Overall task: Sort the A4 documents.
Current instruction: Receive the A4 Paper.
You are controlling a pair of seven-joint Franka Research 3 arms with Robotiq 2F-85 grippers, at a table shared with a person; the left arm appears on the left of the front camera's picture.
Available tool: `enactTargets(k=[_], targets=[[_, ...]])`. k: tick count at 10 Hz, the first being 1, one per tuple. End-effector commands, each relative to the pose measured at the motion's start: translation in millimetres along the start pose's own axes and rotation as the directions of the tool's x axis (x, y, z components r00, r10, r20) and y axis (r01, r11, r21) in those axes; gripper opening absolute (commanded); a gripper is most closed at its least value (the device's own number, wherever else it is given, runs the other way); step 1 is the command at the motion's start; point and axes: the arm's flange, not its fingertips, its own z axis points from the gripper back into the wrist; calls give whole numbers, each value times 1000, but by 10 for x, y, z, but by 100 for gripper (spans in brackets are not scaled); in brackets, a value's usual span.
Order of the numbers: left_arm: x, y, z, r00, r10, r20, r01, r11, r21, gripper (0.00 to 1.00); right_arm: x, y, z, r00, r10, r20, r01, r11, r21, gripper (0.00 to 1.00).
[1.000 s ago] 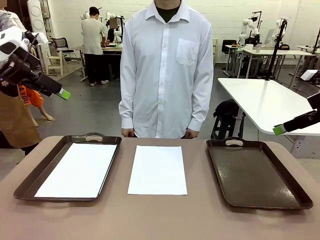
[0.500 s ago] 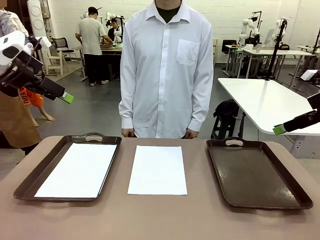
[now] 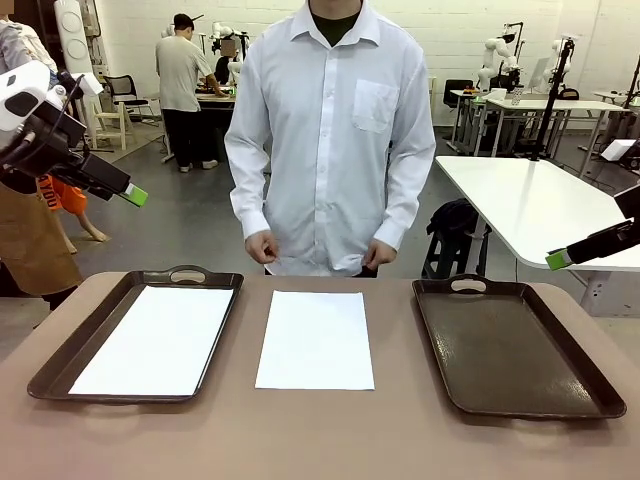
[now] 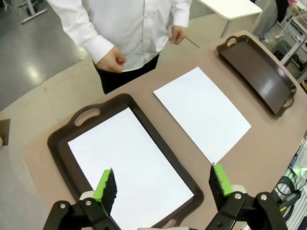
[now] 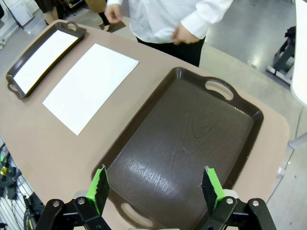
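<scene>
- Front view: the left gripper (image 3: 133,194) hangs high at the left edge of the frame, well above the left tray (image 3: 52,362). The right gripper (image 3: 557,259) hangs at the right edge, above and beyond the right tray (image 3: 520,350). Both are seen side-on here, so the gap between their fingers is hard to read.
- One A4 sheet (image 3: 155,340) lies flat inside the left tray. A loose sheet (image 3: 316,340) lies on the bare table (image 3: 320,440) at lower centre, between the two trays and touching neither. The right tray holds nothing.
- The person's hands (image 3: 262,247) are at waist height beyond the far table edge, clear of the paper.
- Left wrist view: the left gripper's fingers (image 4: 106,189) rise from the bottom edge, spread wide with nothing between them. They sit high over the near end of the left tray. The loose sheet lies right of centre.
- Right wrist view: the right gripper's fingers (image 5: 100,187) are likewise spread wide and empty, above the near end of the right tray. The loose sheet shows at upper left.
- Step in hand, as I judge it: one sheet is filed and the loose sheet is next. Neither arm has committed to it yet.
- The next move calls for one arm to come down to the loose sheet. Paper lying flat gives the fingers no edge to pinch. A corner probably has to be raised, or the sheet slid until an edge overhangs, before it is carried to a tray. Both sheets look blank, so I cannot tell which tray it belongs in.
</scene>
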Motion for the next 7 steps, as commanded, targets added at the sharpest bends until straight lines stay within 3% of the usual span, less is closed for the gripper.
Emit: enactTargets(k=[1, 7], targets=[[3, -11, 4, 1000, -4, -1, 4, 1000, 4, 100, -8, -26, -23, 1000, 1, 11, -1, 1000, 18, 100], [3, -11, 4, 1000, -4, -1, 4, 1000, 4, 100, -8, -26, -23, 1000, 1, 11, -1, 1000, 18, 100]])
